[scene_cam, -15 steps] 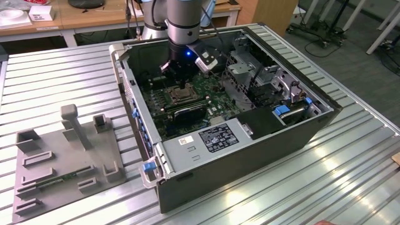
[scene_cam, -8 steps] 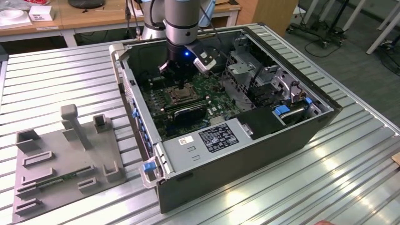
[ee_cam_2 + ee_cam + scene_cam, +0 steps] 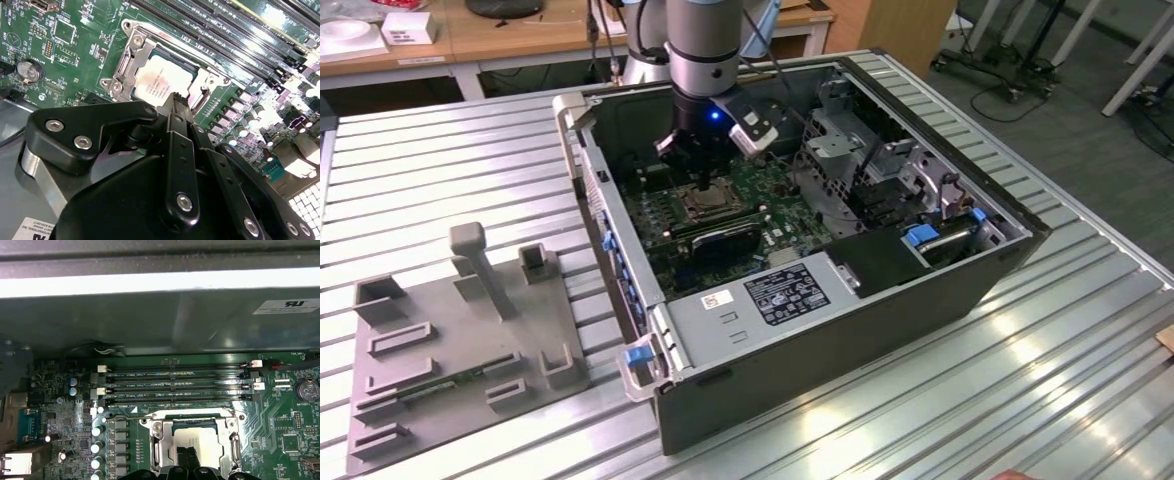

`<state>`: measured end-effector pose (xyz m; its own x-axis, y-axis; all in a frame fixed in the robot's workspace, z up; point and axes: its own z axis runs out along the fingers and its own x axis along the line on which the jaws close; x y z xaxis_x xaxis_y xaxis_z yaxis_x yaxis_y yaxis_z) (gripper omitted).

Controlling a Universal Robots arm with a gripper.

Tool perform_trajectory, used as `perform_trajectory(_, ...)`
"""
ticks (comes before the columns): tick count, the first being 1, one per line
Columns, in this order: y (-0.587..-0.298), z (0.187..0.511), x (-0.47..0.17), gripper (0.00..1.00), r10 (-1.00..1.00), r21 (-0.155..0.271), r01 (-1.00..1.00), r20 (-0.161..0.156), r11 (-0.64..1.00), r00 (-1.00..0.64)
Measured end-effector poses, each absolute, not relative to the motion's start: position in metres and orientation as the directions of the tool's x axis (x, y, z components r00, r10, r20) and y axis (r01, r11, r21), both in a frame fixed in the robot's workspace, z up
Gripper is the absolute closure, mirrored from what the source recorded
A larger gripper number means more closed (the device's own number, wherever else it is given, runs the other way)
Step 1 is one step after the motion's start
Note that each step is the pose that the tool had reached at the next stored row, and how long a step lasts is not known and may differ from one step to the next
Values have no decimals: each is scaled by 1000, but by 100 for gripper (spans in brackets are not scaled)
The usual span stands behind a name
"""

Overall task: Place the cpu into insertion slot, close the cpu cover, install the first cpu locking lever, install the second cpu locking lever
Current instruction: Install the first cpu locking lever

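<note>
Gripper (image 3: 175,100) is empty with fingers pressed together, tip just over the cpu (image 3: 161,79), which is seated in the slot (image 3: 113,86) with the cover (image 3: 134,57) flat around it; probably a narrow point for pushing, not grasping.

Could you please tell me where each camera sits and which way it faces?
Exterior view: off the arm, high up, looking down into the open case on the table; arm and tool show.
First wrist view: on the arm, facing the memory slots and cpu; the tool's tip shows.
Second wrist view: on the arm, looking past the tool's black linkage at the cpu.
Shared: both wrist views show the cpu and tool.
</note>
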<state>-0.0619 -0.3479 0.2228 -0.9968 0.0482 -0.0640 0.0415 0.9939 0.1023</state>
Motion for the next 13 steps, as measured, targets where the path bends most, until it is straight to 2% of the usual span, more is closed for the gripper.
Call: perform_trajectory(13,-348,224,-64,90,48,102,42,-64,994,-997)
